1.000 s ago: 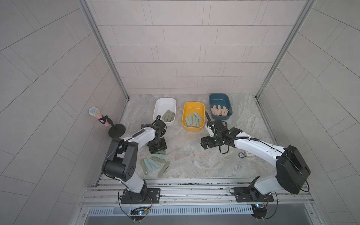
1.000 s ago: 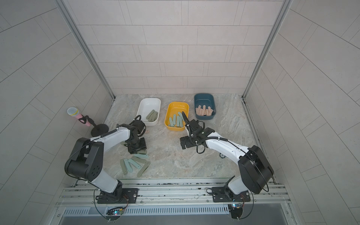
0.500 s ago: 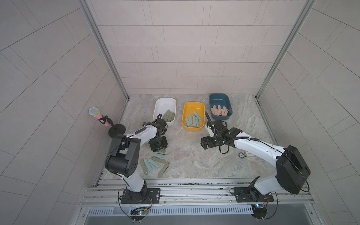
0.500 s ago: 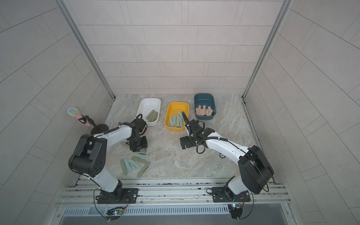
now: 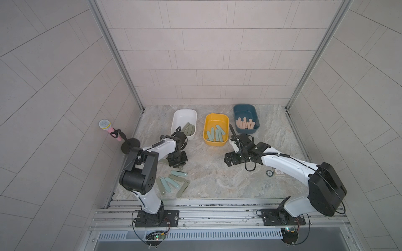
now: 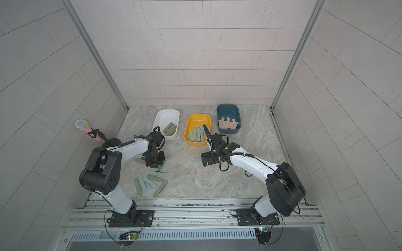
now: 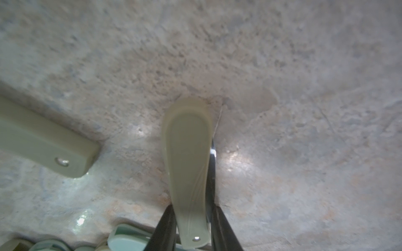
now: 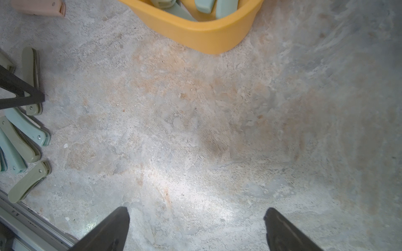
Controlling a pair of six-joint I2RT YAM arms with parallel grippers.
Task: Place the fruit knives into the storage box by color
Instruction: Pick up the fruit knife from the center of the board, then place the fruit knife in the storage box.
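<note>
My left gripper [image 7: 192,208] is shut on an olive-green fruit knife [image 7: 188,165], held flat low over the marble table. In both top views this gripper [image 5: 178,162] [image 6: 154,162] hangs just behind a loose pile of olive and teal knives [image 5: 171,181] [image 6: 150,182]. The white box [image 5: 183,113] holds olive knives, the yellow box [image 5: 216,117] teal ones, and the blue box [image 5: 244,107] pink ones. My right gripper [image 8: 196,215] [image 5: 230,159] stands open and empty over bare table in front of the yellow box [image 8: 202,32]. One pink knife [image 8: 39,6] lies loose on the table.
Another olive knife [image 7: 43,141] and a teal one [image 7: 128,239] lie close to the held knife. A pink microphone on a stand [image 5: 108,128] is at the left wall. A black disc [image 5: 269,173] and a small card [image 5: 278,172] lie under the right arm. A metal rail [image 5: 217,206] borders the front.
My left gripper's jaws have closed on the olive-green knife. The left arm's shoulder has turned slightly. The right arm has not moved.
</note>
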